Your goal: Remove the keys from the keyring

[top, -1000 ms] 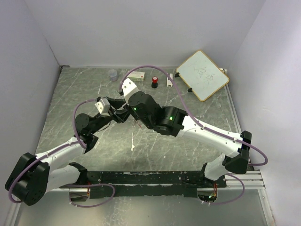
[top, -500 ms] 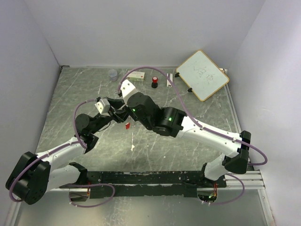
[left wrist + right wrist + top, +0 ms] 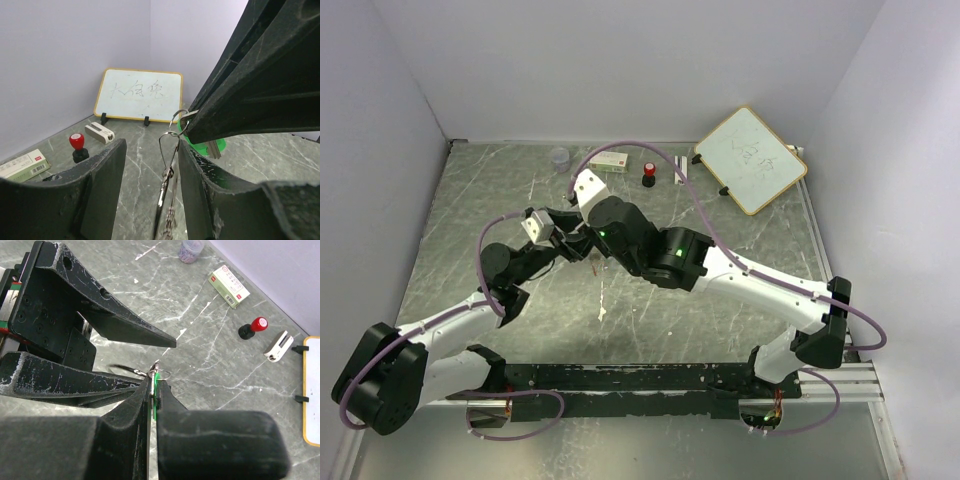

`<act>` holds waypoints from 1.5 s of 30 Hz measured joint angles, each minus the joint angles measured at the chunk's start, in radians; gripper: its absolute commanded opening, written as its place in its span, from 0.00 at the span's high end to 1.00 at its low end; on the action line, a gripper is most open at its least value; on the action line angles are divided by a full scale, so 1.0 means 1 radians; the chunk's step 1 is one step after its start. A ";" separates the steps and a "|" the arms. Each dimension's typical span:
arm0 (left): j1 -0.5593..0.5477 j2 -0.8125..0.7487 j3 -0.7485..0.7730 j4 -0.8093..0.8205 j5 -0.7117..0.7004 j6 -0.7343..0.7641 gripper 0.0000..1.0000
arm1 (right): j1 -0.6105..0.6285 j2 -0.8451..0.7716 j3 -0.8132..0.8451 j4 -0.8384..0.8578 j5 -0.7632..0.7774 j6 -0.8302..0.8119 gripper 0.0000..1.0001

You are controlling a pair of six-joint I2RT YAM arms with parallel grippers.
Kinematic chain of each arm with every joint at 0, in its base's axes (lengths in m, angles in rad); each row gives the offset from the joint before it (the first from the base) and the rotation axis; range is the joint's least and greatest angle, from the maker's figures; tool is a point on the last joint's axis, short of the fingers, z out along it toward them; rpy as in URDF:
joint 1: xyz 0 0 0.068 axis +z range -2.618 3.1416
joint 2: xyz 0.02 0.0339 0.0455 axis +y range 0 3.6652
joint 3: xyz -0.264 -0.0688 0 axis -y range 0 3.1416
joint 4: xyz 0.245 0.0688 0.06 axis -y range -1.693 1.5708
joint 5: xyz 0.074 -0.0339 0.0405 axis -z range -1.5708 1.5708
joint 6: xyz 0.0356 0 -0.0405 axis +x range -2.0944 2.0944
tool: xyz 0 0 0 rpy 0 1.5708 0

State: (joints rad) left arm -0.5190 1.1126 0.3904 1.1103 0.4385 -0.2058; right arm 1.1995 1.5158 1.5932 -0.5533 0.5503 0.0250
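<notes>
My right gripper (image 3: 154, 385) is shut on the green key (image 3: 156, 392), pinching its head flat between the two fingers. The thin silver keyring (image 3: 161, 373) sticks out just past the fingertips. In the left wrist view the keyring (image 3: 169, 150) hangs from the green key (image 3: 207, 147) and runs down between my left gripper's (image 3: 150, 146) fingers, close to the right finger. The left jaws stand wide apart. In the top view both grippers meet mid-table, left (image 3: 572, 240) and right (image 3: 588, 246). The red key shows in no wrist view.
A whiteboard (image 3: 752, 158) leans at the back right. A black knob with a red top (image 3: 648, 175), a small white device (image 3: 680, 175), a white-and-green box (image 3: 610, 160) and a clear cup (image 3: 560, 157) stand along the back wall.
Both grippers have barely moved. A small red piece seen below them half a second ago is now barely visible.
</notes>
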 measured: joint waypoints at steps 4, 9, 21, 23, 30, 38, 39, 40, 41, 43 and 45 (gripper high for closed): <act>0.000 -0.006 -0.008 0.000 -0.006 0.004 0.44 | 0.000 0.003 0.000 0.000 0.000 0.000 1.00; 0.000 -0.011 -0.012 0.002 -0.008 0.004 0.47 | 0.002 0.004 0.000 0.000 -0.001 0.000 1.00; 0.000 -0.011 -0.013 0.013 -0.008 0.007 0.56 | 0.007 0.007 0.000 0.000 -0.002 0.000 1.00; 0.000 -0.011 -0.013 0.016 -0.008 0.007 0.60 | 0.007 0.007 0.000 0.000 -0.002 0.000 1.00; -0.002 -0.011 -0.013 0.022 0.000 0.011 0.70 | 0.007 0.007 0.000 0.002 0.000 0.000 1.00; -0.002 -0.011 -0.013 0.018 0.013 0.020 0.79 | 0.007 0.007 0.000 0.002 0.003 0.000 1.00; -0.002 -0.011 -0.013 0.017 0.014 0.023 0.80 | 0.007 0.007 0.000 0.002 0.005 0.000 1.00; -0.002 -0.011 -0.013 0.015 0.015 0.026 0.80 | 0.007 0.007 0.000 0.002 0.006 0.000 1.00; -0.002 -0.013 -0.013 0.013 0.016 0.029 0.81 | 0.007 0.007 0.000 0.003 0.008 0.000 1.00; -0.002 -0.016 -0.013 0.006 0.018 0.035 0.81 | 0.007 0.007 0.000 0.003 0.011 0.000 1.00; -0.002 -0.019 -0.013 0.000 0.019 0.042 0.81 | 0.007 0.007 0.000 0.003 0.015 0.000 1.00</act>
State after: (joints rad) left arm -0.5209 1.0935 0.3775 1.1103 0.4572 -0.1642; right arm 1.2064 1.5230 1.5932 -0.5499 0.5652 0.0246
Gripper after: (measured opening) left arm 0.231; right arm 0.021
